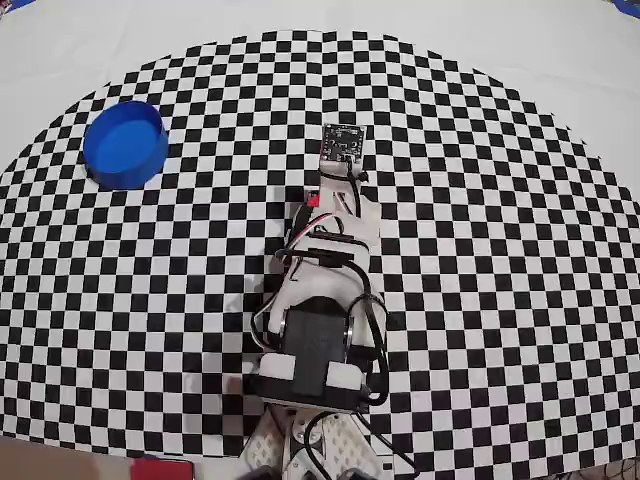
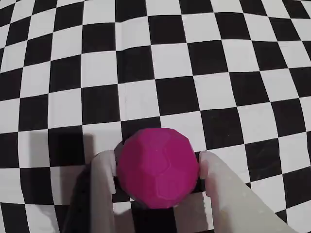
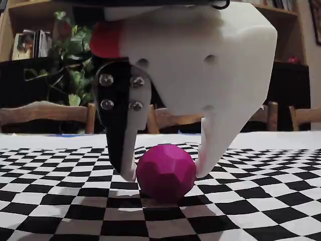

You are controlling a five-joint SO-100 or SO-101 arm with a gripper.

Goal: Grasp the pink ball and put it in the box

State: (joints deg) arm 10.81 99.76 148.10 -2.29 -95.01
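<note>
The pink ball (image 2: 158,167) rests on the checkered cloth between my gripper's two white fingers (image 2: 103,184). In the fixed view the ball (image 3: 165,173) sits on the cloth and both fingertips press against its sides. My gripper (image 2: 156,160) is closed on the ball at table level, as the fixed view (image 3: 165,173) also shows. In the overhead view the arm covers the ball, and the gripper (image 1: 338,170) points toward the far side at the cloth's middle. The blue round box (image 1: 140,172) stands empty at the far left, well away from the gripper.
The black-and-white checkered cloth (image 1: 500,250) covers the table. The arm's body (image 1: 315,340) stretches from the near edge to the middle. Chairs (image 3: 45,113) and a plant (image 3: 75,60) stand beyond the table in the fixed view.
</note>
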